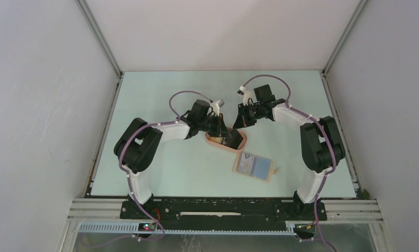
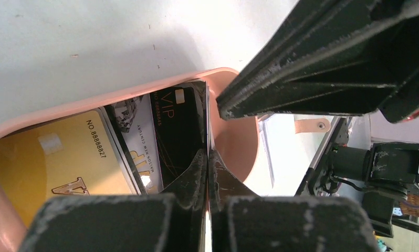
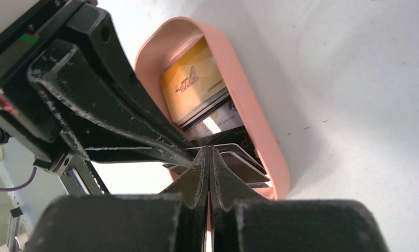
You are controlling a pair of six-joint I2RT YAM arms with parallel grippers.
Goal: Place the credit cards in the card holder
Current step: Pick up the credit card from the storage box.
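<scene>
Two robot arms lean in over one pale green table (image 1: 160,105), the left arm (image 1: 144,144) at centre-left of the overhead view and the right arm (image 1: 317,142) at centre-right, their wrists meeting above a single peach oval tray (image 1: 218,144) in the middle of the frame. One tan card holder (image 1: 254,167) lies open on the table at lower right of centre, apart from the tray, with a pale blue-grey face showing on it. Its strap with one snap stud (image 2: 312,126) appears at the right of the left wrist view.

More than three credit cards can be counted inside the tray in that view. A gold card (image 2: 55,157) at lower left reads "NO 8888827" above part of a large gold letter V. A white-grey card (image 2: 139,131) carries print too small to read. A black card (image 2: 178,131) at centre is marked "VIP".

The left gripper (image 2: 207,157) and the right gripper (image 3: 208,155) each have their fingers pressed together, tips down among the cards. Whether either pinches a card edge cannot be told.
</scene>
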